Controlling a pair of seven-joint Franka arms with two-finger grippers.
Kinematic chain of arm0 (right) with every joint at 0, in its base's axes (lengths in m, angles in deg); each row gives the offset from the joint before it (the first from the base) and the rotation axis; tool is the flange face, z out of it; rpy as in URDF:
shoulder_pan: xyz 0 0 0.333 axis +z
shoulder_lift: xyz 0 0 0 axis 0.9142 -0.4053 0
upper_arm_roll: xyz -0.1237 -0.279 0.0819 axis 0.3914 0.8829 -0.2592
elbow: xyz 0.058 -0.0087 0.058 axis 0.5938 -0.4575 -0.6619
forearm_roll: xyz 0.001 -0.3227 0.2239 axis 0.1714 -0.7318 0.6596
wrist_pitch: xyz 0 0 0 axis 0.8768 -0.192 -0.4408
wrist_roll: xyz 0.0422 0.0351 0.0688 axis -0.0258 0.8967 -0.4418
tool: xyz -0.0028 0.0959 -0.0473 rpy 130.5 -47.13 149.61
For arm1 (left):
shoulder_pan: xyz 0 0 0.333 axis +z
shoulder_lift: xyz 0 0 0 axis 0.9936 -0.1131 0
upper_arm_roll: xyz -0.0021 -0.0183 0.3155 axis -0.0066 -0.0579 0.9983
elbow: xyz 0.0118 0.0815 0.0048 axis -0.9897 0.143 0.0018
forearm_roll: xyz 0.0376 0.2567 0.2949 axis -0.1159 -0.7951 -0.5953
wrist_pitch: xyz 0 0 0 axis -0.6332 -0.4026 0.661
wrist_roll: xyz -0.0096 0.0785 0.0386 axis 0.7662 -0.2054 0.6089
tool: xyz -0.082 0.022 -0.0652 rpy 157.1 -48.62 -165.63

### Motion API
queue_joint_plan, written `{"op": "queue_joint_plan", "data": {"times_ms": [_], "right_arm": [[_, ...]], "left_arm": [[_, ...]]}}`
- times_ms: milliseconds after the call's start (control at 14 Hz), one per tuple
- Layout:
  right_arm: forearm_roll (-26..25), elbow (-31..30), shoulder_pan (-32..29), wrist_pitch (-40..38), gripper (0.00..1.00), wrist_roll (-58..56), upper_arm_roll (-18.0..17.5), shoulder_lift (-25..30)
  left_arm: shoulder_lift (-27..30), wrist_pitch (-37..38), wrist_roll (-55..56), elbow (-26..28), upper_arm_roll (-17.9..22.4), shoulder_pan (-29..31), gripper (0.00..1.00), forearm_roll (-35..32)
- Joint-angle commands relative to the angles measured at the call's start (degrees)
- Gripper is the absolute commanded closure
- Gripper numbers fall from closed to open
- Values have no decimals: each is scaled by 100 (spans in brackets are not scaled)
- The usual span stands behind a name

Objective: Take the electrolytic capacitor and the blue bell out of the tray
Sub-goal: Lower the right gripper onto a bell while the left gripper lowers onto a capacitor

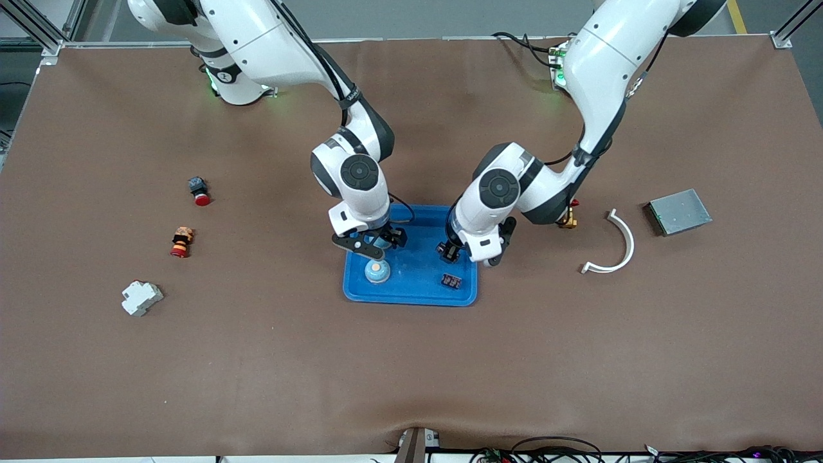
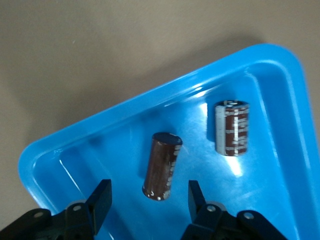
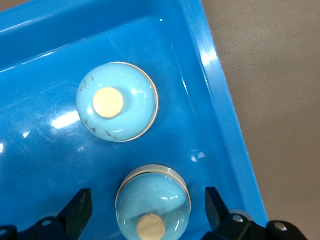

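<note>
A blue tray lies mid-table. In the left wrist view two brown capacitors lie in it: one has its end between the fingers of my open left gripper, with a gap on each side; the other lies apart. In the front view, a capacitor shows nearer the camera than the left gripper. Two light-blue bells with tan buttons sit at the right arm's end of the tray. My open right gripper straddles one bell without touching it. The other bell stands free.
Toward the right arm's end lie a red-capped button, an orange and red part and a white block. Toward the left arm's end lie a brass fitting, a white curved strip and a grey metal box.
</note>
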Motion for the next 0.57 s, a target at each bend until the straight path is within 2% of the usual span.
{"op": "queue_joint_plan", "data": {"times_ms": [0, 357, 429, 500], "right_arm": [[-125, 126, 83, 36, 0, 143, 71, -121], [-116, 125, 170, 141, 0, 152, 71, -218], [-116, 117, 179, 133, 0, 152, 71, -210], [-116, 117, 188, 124, 0, 152, 79, -209]], "left_arm": [[-157, -203, 470, -33, 43, -59, 32, -397], [-394, -591, 999, -77, 52, -111, 38, -636], [-429, -591, 999, -77, 52, -146, 43, -636], [-447, -591, 999, -103, 78, -155, 52, -636]]}}
